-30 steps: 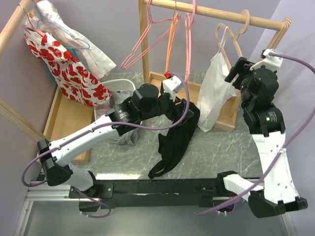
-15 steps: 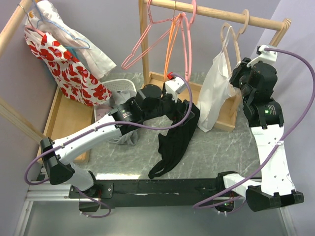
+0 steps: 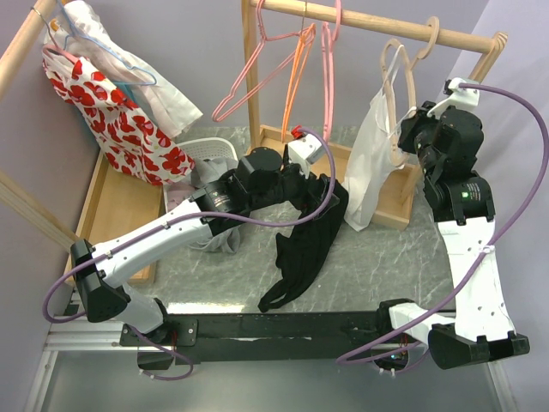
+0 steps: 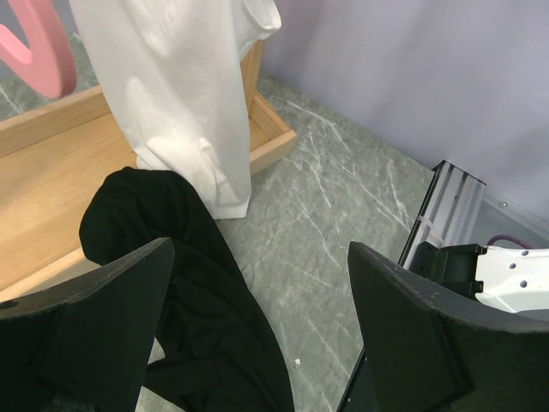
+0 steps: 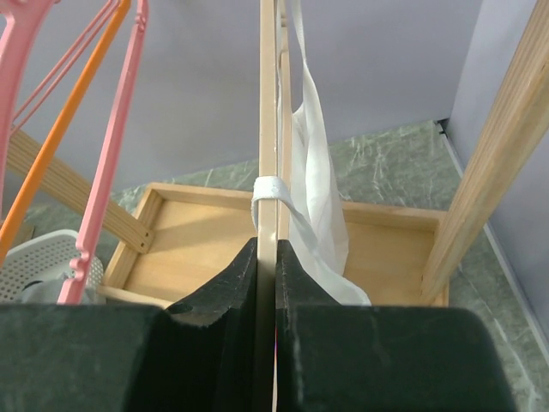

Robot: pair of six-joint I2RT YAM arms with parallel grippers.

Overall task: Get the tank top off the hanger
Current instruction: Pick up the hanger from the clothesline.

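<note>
A white tank top [image 3: 371,163] hangs from a pale wooden hanger [image 3: 396,86] on the rail at the back right. My right gripper [image 3: 407,137] is shut on one arm of that hanger [image 5: 268,129], just below the strap [image 5: 273,187] looped over it. In the right wrist view the jaws [image 5: 267,246] press flat on the wood, and the tank top [image 5: 316,184] falls away behind them. My left gripper [image 4: 259,251] stands wide open high over the table, holding nothing, with the tank top's hem [image 4: 184,112] ahead of it.
A black garment [image 3: 304,245] lies crumpled on the marble table under the left gripper. Pink and orange hangers [image 3: 296,60] hang empty from the wooden rail [image 3: 369,21]. Below is the rack's wooden base [image 3: 403,204]. A white basket [image 3: 206,153] and a red-flowered garment [image 3: 111,120] are at left.
The right gripper moved in to the wooden hanger and shut on its arm, and the hanger and tank top swung slightly. The left arm shifted a little and stayed open.
</note>
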